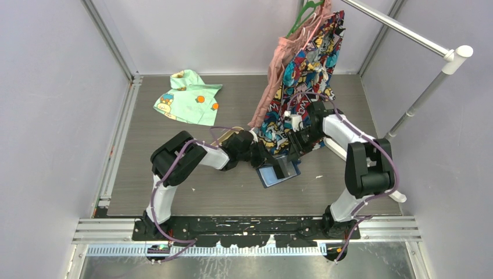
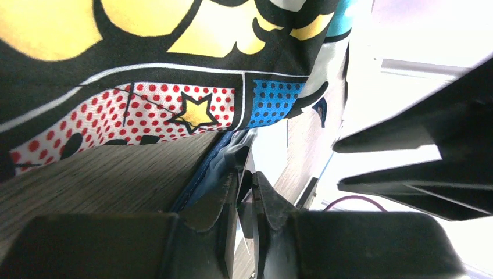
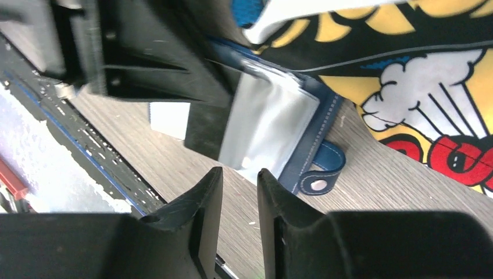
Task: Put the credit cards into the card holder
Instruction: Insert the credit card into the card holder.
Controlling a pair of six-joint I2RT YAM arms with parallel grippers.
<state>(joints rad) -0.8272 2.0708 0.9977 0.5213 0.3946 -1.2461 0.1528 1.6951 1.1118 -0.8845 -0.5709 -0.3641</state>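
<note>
While the card holder [image 3: 273, 122] lies open, right pincer [image 3: 238, 173] parted and empty beside it, left pincer [image 2: 244, 177], state unclear.

Pale lilac walls [image 1: 52, 87] enclose a grey wood-grain table [image 1: 174, 192], perhaps laminate, under even light.

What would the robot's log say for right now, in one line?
card holder: lying open on table | left gripper: at its edge, grip unclear | right gripper: open, empty, near it
</note>
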